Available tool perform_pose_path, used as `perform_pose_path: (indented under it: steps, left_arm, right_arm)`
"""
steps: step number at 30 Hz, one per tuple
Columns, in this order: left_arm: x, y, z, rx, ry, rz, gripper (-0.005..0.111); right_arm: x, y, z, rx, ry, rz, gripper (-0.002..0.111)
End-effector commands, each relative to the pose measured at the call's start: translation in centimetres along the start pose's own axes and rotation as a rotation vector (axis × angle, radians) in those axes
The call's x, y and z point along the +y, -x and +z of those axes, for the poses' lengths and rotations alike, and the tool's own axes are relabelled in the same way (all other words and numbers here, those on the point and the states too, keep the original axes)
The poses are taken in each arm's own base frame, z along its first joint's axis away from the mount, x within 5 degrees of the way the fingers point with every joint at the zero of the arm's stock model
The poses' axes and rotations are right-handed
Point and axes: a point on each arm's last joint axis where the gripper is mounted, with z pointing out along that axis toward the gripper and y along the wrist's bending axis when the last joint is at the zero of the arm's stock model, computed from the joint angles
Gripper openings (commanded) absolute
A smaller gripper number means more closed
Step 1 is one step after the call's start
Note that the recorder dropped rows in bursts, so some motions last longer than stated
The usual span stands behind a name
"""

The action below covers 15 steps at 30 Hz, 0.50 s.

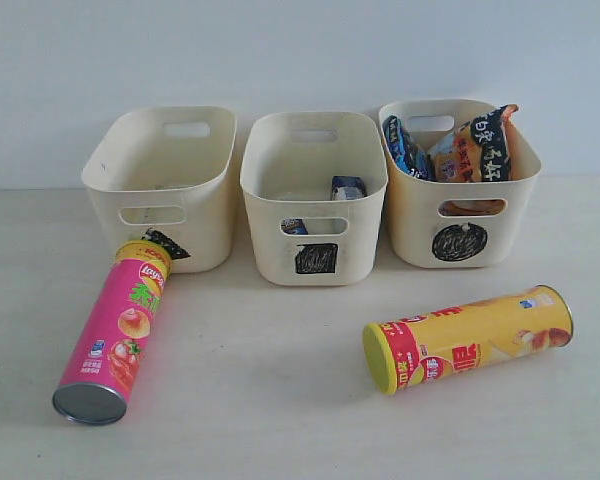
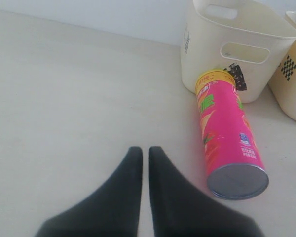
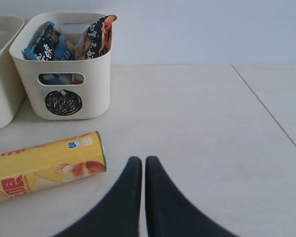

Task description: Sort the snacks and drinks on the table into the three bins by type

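A pink chip tube (image 1: 115, 333) (image 2: 229, 140) lies on the beige table (image 1: 270, 400), its yellow cap against the left bin (image 1: 163, 185) marked with a triangle. A yellow chip tube (image 1: 467, 338) (image 3: 42, 165) lies on its side at front right. The middle bin (image 1: 313, 195), marked with a square, holds the blue-and-white pack (image 1: 347, 187) and a dark carton (image 1: 294, 227) seen through its cutout. Standing in the right bin (image 1: 458, 190) (image 3: 64, 66), marked with a circle, are the orange-black packet (image 1: 480, 147) and blue-black packet (image 1: 407, 148). My left gripper (image 2: 145, 151) and right gripper (image 3: 139, 161) are shut and empty, out of the exterior view.
A white wall rises behind the bins. In the right wrist view a thin seam (image 3: 266, 109) runs across the table to the right of the gripper.
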Motion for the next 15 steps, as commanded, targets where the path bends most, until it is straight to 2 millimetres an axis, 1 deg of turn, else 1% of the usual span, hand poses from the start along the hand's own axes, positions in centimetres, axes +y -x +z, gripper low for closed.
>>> perform_pose_path:
  steps: [1,8,10,12,15]
  left_arm:
    - [0.0,0.1,-0.1,-0.009,0.0,-0.012,0.004]
    - [0.0,0.1,-0.1,-0.007,0.001,-0.012,0.004]
    - [0.0,0.1,-0.1,-0.008,0.0,-0.012,0.004]
    - [0.0,0.1,-0.1,-0.008,0.0,-0.012,0.004]
    - [0.0,0.1,-0.1,-0.008,0.0,-0.012,0.004]
  right_arm:
    - [0.0,-0.8,-0.6,-0.063,0.006,0.002,0.0]
    - [0.0,-0.9,-0.7,-0.061,0.018,0.019,0.0]
    - [0.4,-1.1,-0.5,-0.057,0.055,-0.017,0.0]
    - [0.9,-1.6,-0.2,-0.06,0.105,-0.017,0.0]
    - [1.2,-3.0,0.4,-0.09,0.122,0.001,0.0]
